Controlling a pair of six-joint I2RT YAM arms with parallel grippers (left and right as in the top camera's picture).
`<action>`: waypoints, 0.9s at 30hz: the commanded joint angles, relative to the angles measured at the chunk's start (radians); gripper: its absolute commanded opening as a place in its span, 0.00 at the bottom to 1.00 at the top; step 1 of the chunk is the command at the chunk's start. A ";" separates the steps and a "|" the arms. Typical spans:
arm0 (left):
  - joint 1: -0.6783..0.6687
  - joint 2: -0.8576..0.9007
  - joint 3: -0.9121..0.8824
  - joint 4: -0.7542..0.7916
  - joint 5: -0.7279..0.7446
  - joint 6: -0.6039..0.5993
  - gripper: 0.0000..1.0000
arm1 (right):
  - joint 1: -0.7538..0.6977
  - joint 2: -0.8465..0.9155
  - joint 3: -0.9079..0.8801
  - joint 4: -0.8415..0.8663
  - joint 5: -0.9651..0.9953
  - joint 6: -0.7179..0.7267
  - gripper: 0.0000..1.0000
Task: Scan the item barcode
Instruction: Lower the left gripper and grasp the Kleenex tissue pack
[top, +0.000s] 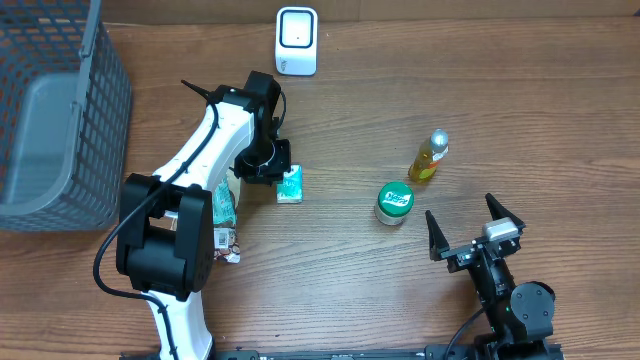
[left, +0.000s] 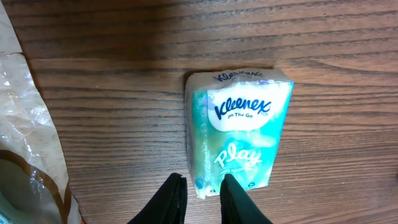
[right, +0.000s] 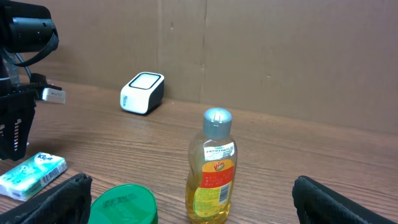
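Tissue pack (left: 239, 134): laid flat on table (left: 112, 93), label up. Left gripper (left: 203, 186): jaws narrowly apart at its near corner. Right gripper (top: 470, 228): jaws wide, nothing held. Advised: jaws are widened across pack before scanner (top: 297, 40) is approached.

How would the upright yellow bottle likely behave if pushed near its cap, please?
The yellow bottle stands tall on a narrow base, so it would probably tip. Its rounded body could then roll. Nearly full, it likely feels heavy for its size.

Tissue pack (top: 289, 186) left of jar (top: 394, 202) and bottle (top: 428, 157), scanner (top: 296, 41) behind
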 joint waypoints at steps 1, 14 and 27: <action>0.010 -0.009 -0.012 0.003 0.018 0.026 0.18 | -0.003 -0.010 -0.011 0.003 0.006 0.002 1.00; 0.012 -0.009 -0.012 0.015 0.016 0.026 0.16 | -0.003 -0.010 -0.011 0.003 0.006 0.002 1.00; 0.010 -0.009 -0.012 0.026 0.007 0.027 0.16 | -0.003 -0.010 -0.010 0.003 0.006 0.002 1.00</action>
